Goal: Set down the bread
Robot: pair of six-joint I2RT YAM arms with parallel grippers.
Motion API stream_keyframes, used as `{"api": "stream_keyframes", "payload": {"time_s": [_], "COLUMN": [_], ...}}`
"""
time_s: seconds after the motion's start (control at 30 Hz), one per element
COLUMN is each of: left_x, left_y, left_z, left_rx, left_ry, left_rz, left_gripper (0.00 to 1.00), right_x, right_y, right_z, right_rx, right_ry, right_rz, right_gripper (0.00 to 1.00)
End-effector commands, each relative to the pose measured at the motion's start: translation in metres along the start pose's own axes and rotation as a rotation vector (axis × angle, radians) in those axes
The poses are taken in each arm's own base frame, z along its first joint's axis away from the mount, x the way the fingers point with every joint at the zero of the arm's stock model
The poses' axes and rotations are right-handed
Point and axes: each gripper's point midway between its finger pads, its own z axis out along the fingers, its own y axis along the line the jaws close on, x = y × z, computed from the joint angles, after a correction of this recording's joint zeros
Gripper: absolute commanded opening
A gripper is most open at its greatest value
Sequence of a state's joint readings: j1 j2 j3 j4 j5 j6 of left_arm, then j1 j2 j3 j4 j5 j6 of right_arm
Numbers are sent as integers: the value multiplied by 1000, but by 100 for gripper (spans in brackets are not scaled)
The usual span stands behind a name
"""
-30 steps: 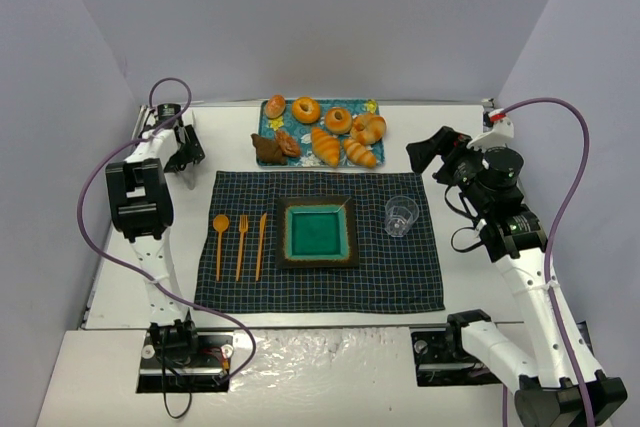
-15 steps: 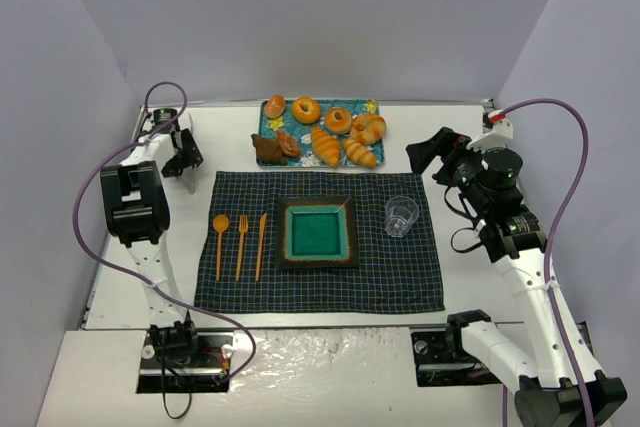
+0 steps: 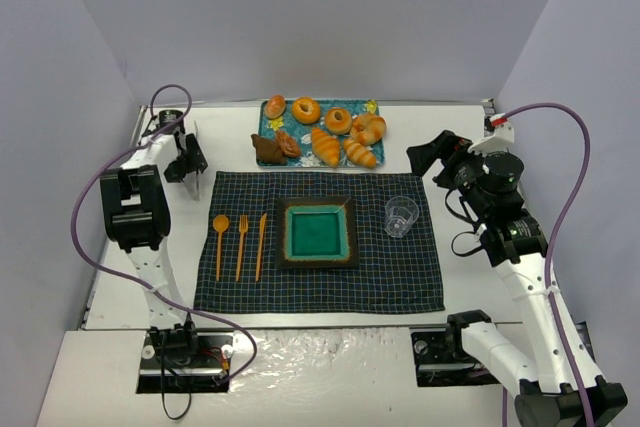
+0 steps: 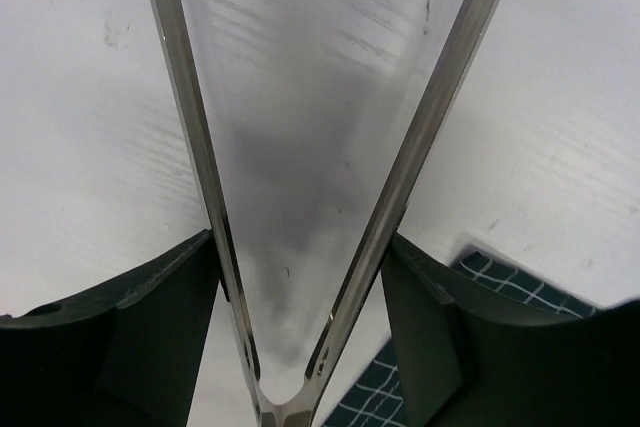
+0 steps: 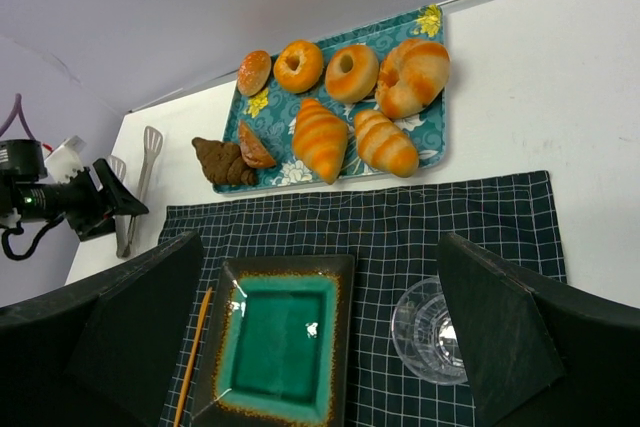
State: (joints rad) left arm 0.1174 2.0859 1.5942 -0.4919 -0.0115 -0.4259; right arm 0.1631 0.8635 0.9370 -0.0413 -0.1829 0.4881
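The bread (image 3: 266, 150) is a chocolate-brown ridged pastry at the left front edge of the teal tray (image 3: 368, 107); it also shows in the right wrist view (image 5: 222, 160). My left gripper (image 3: 186, 162) is left of the tray, at the placemat's far left corner. It is shut on metal tongs (image 4: 195, 147) near their hinge, with the arms spread forward over the white table. The left gripper (image 4: 298, 247) is well left of the bread. My right gripper (image 3: 425, 155) is open and empty, high over the right side. In its own view the right gripper (image 5: 320, 247) frames the green plate (image 5: 275, 347).
Golden croissants (image 3: 326, 145), doughnuts (image 3: 306, 109) and a small reddish roll (image 3: 289, 143) share the tray. A dark checked placemat (image 3: 400, 277) carries the green plate (image 3: 318, 231), a clear glass (image 3: 401, 216) and an orange spoon, fork and knife (image 3: 241, 243).
My left gripper has shifted slightly toward the placemat corner and the tongs now show beside it. The right arm has barely moved. The pastries have not moved.
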Motion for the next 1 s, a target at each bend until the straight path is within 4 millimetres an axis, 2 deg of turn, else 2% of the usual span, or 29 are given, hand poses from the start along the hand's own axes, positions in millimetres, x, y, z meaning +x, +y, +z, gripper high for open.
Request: {"api": "stream_keyframes", "payload": {"time_s": [0.0, 0.3, 0.6, 0.8, 0.97], "left_x": [-40, -54, -61, -62, -61], "left_y": [-11, -9, -12, -20, -32], "left_z": [-65, -108, -135, -154, -177], "left_rx": [22, 29, 55, 83, 113], "left_ry": [-160, -245, -286, -307, -332], "left_rz": [-8, -16, -15, 0, 36], "left_gripper": [59, 58, 55, 55, 53], "right_x": [-23, -20, -19, -20, -19], "right_y": [11, 10, 9, 10, 10], "right_z": [-2, 2, 2, 3, 3], "right_rx": [-40, -41, -39, -41, -42], "right_ry": [-90, -77, -77, -77, -75], "right_rz": [-3, 0, 3, 4, 4], "right_gripper": [100, 100, 100, 100, 100]}}
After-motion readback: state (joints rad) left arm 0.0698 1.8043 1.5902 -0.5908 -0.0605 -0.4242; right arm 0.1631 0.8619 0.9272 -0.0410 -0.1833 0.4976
